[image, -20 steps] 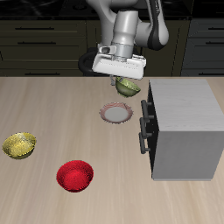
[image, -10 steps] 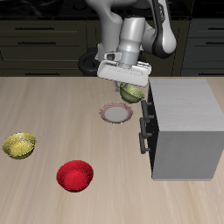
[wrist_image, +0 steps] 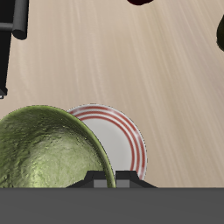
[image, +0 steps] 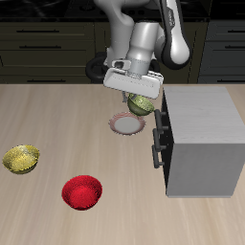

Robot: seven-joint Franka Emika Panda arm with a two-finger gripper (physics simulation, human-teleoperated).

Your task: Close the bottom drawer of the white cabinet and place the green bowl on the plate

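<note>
From the exterior view, I had the gripper (image: 140, 97) up off the desk (image: 57, 115), its jaws pinched on the rim of the green bowl (image: 142, 103), which hung tilted in the air. The bowl was just above the plate (image: 125, 123), over the plate's edge on the side toward the white cabinet (image: 198, 140), and I could not tell whether bowl and plate touched. The plate lay flat on the desk, nearer the desk's back edge than its front, close beside the cabinet's handled face. The bottom drawer (image: 162, 159) sat flush with the cabinet front, its dark bar handle standing out from the panel. A yellow bowl (image: 21, 159) rested well away from the plate toward the far side edge of the desk, and a red bowl (image: 82, 192) sat near the desk's front edge.

In the wrist view, the green bowl (wrist_image: 45, 147) filled the space just under the gripper, its speckled inside turned to the camera and its rim overlapping the plate (wrist_image: 121, 138). The plate's striped rim showed beyond the bowl, flat on the desk (wrist_image: 131, 61). A dark handle of the cabinet (wrist_image: 12, 26) showed at the frame's edge
</note>
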